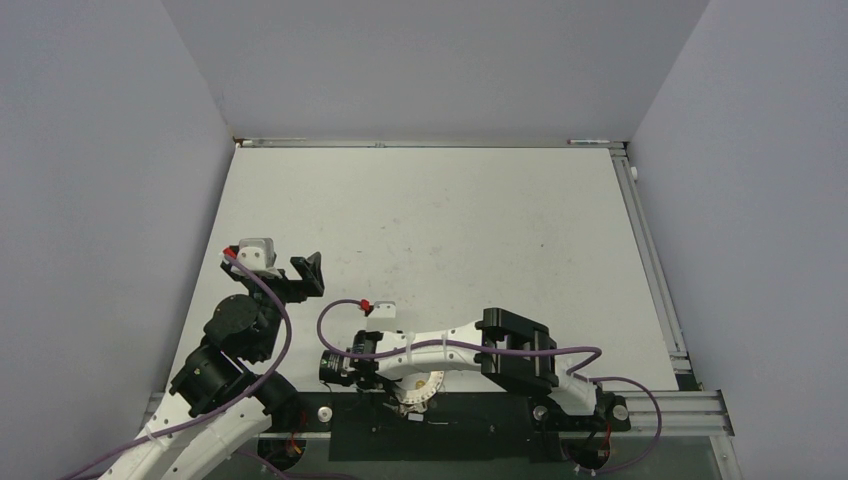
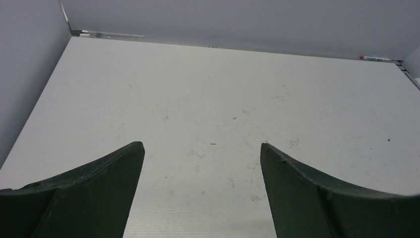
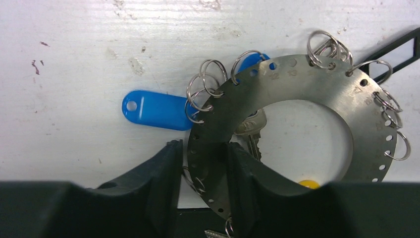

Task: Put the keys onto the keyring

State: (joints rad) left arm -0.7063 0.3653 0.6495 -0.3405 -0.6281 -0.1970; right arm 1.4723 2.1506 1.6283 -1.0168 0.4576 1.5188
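The keyring [image 3: 297, 79] is a flat silvery metal hoop with a row of holes and several small split rings. It lies at the table's near edge [image 1: 425, 388]. A silver key [image 3: 252, 130] hangs inside the hoop, a blue plastic tag [image 3: 156, 109] sticks out to its left, and a yellow head [image 3: 309, 184] shows at the bottom. My right gripper [image 3: 204, 145] straddles the hoop's left band, jaws closed narrowly on it. My left gripper [image 2: 202, 148] is open and empty over bare table, at the left in the top view [image 1: 300, 265].
A black mounting plate [image 1: 430, 435] lies just below the keyring at the table's front edge. A black tag frame [image 3: 396, 49] lies past the hoop's far side. Grey walls enclose the table; an aluminium rail [image 1: 650, 260] runs along the right edge.
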